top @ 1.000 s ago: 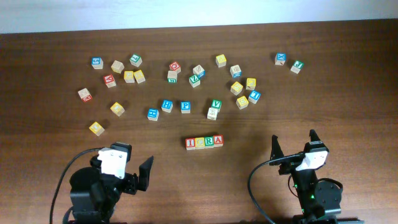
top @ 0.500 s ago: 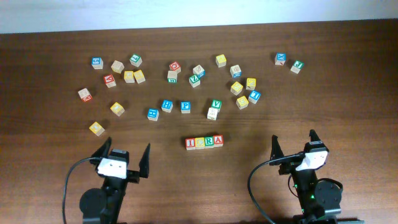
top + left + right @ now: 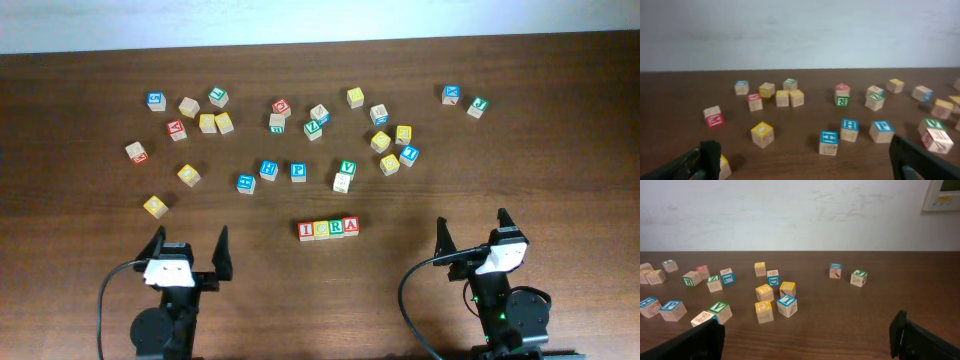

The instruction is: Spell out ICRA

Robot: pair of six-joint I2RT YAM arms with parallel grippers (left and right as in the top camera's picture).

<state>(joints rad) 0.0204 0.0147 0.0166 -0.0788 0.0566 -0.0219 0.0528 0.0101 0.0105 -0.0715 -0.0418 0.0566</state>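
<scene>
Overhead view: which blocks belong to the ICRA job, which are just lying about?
Job: I block, C block, R block, A block, touching in a row; left claw, right claw, both open, empty.
Lying about: blue P block, blue H block, green V block, other scattered blocks behind.

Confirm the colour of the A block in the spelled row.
Red: the A block sits at the row's right end. The overhead view shows it best.
</scene>
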